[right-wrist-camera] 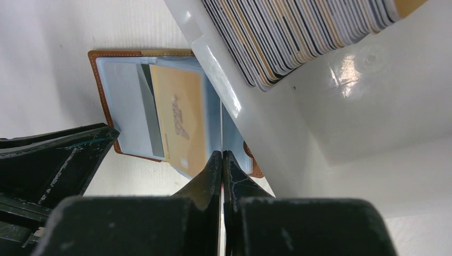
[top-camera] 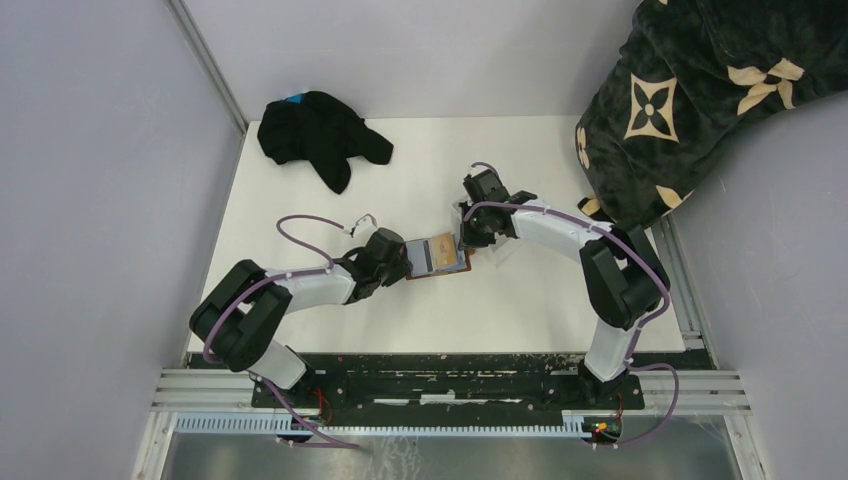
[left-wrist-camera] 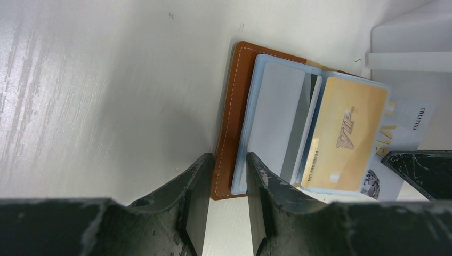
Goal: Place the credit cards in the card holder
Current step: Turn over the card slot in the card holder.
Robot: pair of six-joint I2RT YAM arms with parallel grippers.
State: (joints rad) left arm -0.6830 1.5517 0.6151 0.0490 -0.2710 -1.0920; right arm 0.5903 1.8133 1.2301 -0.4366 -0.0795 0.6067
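The brown card holder (top-camera: 437, 258) lies open on the white table, with clear light-blue sleeves inside. A yellow-orange VIP card (left-wrist-camera: 346, 138) and a greyish card (left-wrist-camera: 277, 117) sit in the sleeves. My left gripper (left-wrist-camera: 230, 160) is closed on the holder's near corner (left-wrist-camera: 226, 176), with the brown edge and a sleeve between the fingers. It reaches the holder from the left in the top view (top-camera: 404, 258). My right gripper (right-wrist-camera: 222, 153) is shut on a thin pale card (left-wrist-camera: 408, 125) seen edge-on, its far end at the holder's right side. In the top view this gripper (top-camera: 466, 247) is at the holder's right edge.
A clear plastic tray (right-wrist-camera: 256, 117) holding a row of several more cards (right-wrist-camera: 298, 37) stands right beside the holder, under my right wrist. A black cloth (top-camera: 318, 135) lies at the back left. A dark patterned blanket (top-camera: 700, 90) hangs over the back right corner. Grey walls enclose the table.
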